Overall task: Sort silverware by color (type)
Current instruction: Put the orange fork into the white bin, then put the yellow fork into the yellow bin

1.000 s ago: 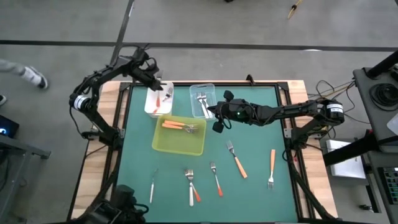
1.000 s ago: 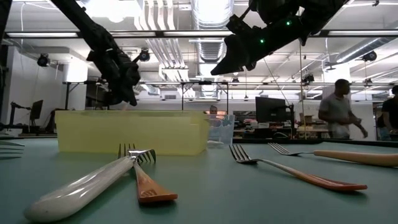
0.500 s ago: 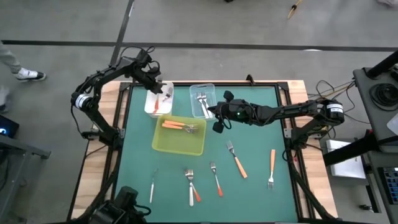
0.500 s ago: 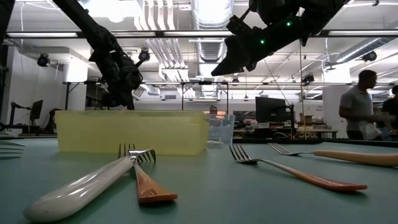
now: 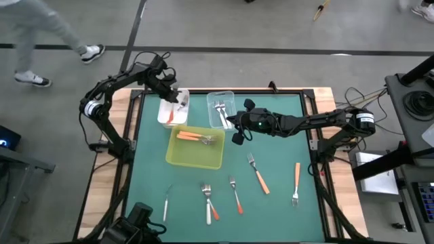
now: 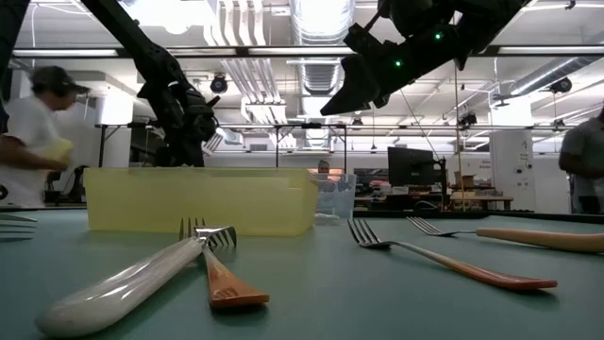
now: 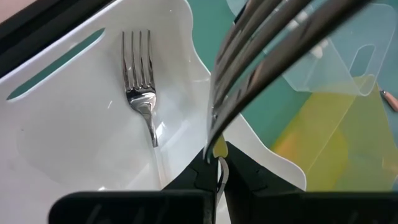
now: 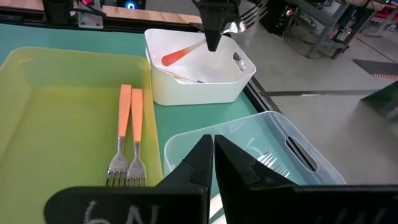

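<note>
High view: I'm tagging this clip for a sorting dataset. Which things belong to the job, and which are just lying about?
Part of the job:
- loose forks on the mat
- forks in the yellow tray
- white tub, clear tub
- held fork in the left hand

Just about:
- person walking past
- cables beside the table

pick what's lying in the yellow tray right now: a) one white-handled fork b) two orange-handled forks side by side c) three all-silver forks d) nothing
b: the right wrist view shows two orange-handled forks lying side by side in the yellow tray, and the overhead view shows the same orange pair there.
</note>
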### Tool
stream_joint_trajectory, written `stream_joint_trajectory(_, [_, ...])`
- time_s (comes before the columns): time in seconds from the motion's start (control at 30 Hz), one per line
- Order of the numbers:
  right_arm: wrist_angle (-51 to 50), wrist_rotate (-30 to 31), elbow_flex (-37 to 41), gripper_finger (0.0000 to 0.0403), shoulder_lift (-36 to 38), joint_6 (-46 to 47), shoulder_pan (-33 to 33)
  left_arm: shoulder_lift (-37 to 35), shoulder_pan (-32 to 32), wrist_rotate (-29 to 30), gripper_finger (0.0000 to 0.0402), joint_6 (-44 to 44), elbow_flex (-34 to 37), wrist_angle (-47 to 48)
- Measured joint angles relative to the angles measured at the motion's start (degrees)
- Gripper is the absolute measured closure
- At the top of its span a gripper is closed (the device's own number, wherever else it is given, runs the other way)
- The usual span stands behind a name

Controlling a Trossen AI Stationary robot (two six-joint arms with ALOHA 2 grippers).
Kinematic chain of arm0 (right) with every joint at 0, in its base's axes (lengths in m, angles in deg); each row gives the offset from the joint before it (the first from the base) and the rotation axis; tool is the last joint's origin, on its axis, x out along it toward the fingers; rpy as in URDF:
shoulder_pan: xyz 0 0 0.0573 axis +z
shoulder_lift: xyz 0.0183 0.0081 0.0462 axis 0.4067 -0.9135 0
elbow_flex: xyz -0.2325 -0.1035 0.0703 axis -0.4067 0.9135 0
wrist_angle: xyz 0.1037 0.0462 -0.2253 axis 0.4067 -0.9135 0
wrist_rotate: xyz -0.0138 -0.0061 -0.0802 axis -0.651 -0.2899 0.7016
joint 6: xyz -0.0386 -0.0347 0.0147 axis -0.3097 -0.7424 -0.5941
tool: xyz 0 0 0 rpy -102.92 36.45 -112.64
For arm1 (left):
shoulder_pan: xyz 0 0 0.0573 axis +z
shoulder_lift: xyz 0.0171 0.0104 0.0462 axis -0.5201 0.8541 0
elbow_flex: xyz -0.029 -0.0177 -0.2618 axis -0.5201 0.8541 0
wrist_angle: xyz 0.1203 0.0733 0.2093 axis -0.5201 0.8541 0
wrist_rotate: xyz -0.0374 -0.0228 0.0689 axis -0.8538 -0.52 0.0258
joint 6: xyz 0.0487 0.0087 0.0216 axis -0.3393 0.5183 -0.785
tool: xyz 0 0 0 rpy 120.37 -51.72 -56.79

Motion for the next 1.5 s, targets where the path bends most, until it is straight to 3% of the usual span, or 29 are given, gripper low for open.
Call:
stream_joint_trajectory(0.53, [0.0,0.0,0.2,0.0394,0.0,-0.1,0.0,0.0,-0.1,0.2,0.0402,0.3,0.0,0.3])
stream_joint_trajectory(0.63, [0.0,0.0,0.2,0.0394,0.0,-0.1,0.0,0.0,-0.1,2.8,0.0401,0.3,0.0,0.5])
stream_joint_trajectory(1.07, [0.0,0.0,0.2,0.0394,0.0,-0.1,0.0,0.0,-0.1,4.5,0.0361,0.3,0.0,0.8])
stream_joint_trajectory(1.5, [0.0,0.0,0.2,0.0394,0.0,-0.1,0.0,-0.8,-0.2,4.6,0.0358,0.3,-0.7,0.7])
